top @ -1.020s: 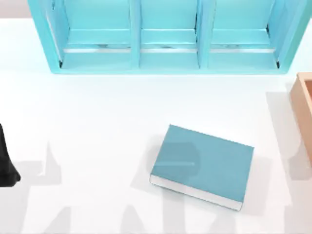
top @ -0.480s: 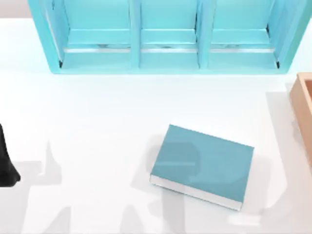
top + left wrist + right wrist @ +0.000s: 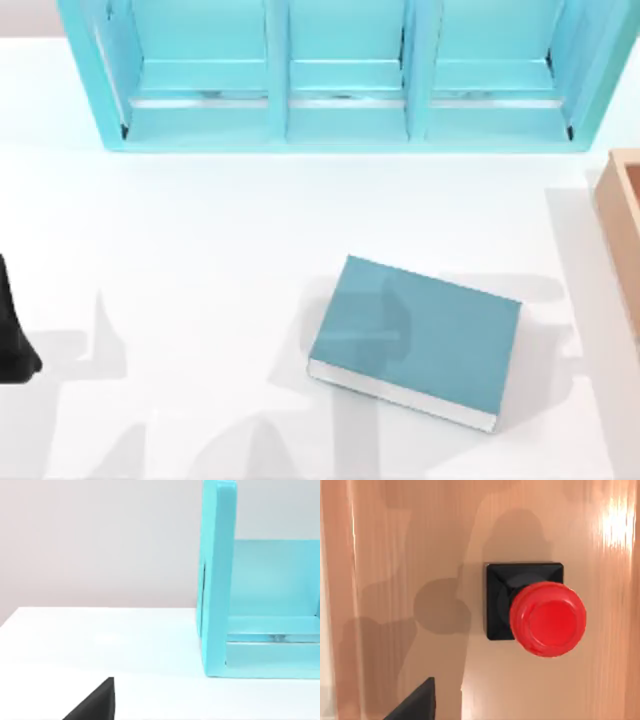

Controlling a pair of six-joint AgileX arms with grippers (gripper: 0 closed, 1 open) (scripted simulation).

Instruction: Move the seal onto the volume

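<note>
The white table [image 3: 200, 230] carried everything. Along its far edge stood the light-blue shelf [image 3: 345, 75], its three compartments open toward the near side; the left wrist view showed one end wall of that shelf [image 3: 217, 580] rising from the table against a pale wall. At the right edge of the table sat a wooden tray [image 3: 625, 225], cut off by the picture's edge, with its raised rim facing the middle.

The book [image 3: 415, 340] lay flat on the table, nearer the front edge and somewhat right of centre, turned a little so that its white page edges faced the front. Its teal cover was bare apart from shadows falling across it. It was well apart from both the shelf and the tray.

The left arm [image 3: 12, 330] showed as a dark shape at the table's left edge, parked; whether its fingers were apart or together I could not tell.

The right wrist view looked straight down on a glossy wooden surface [image 3: 395, 555], the same tone as the tray, and on it stood the seal [image 3: 535, 607], upright, black square base down and red knob on top. Nothing touched it. How the right gripper's fingers stood could not be told either.
</note>
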